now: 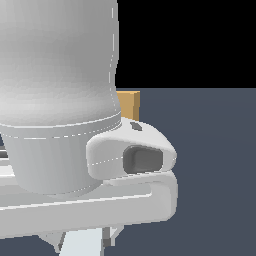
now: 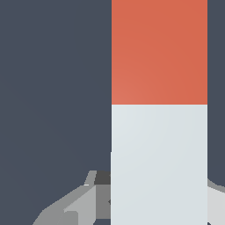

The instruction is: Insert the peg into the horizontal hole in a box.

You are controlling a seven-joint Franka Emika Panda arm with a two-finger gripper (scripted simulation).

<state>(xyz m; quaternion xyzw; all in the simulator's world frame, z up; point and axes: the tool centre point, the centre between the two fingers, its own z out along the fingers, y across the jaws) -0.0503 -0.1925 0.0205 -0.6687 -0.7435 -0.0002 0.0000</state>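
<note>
The peg (image 2: 159,110) fills the wrist view, its orange-red end (image 2: 159,50) pointing away from the wrist and its pale grey-white length running back between my fingers. My gripper (image 2: 159,197) is shut on the pale part, with one grey finger (image 2: 79,204) against each side. In the exterior view the arm's white body (image 1: 60,100) blocks most of the scene. A pale piece of the peg (image 1: 80,246) shows under the hand. Only a tan sliver of the box (image 1: 130,102) shows behind the arm. The hole is hidden.
A dark blue-grey floor (image 1: 215,175) stretches to the exterior view's right. The same floor (image 2: 52,88) lies behind the peg in the wrist view. The white wrist housing (image 1: 135,155) stands close to the camera.
</note>
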